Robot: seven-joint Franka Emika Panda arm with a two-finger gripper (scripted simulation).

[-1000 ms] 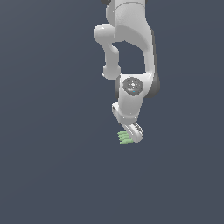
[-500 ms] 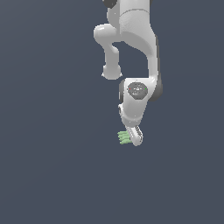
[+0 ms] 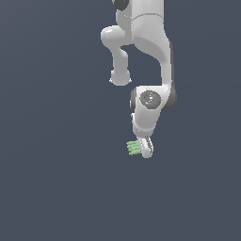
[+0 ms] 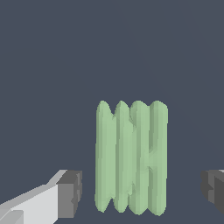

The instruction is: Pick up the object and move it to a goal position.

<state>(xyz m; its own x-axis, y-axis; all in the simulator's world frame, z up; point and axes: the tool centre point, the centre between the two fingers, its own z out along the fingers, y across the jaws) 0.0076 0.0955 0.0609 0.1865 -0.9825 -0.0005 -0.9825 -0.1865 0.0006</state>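
Note:
The object is a small flat light-green ribbed piece lying on the dark grey floor. In the wrist view it lies between my two dark fingertips, with a gap on each side, so the jaws stand apart around it without touching. In the exterior view the object shows just to the left of my gripper, which points down and is low over it. The gripper is open.
A plain dark grey surface fills both views. The white arm rises from the gripper toward the top of the exterior view. No goal marker shows.
The wrist and gripper have shifted slightly to the exterior view's right and come lower over the object. The object has stayed where it was.

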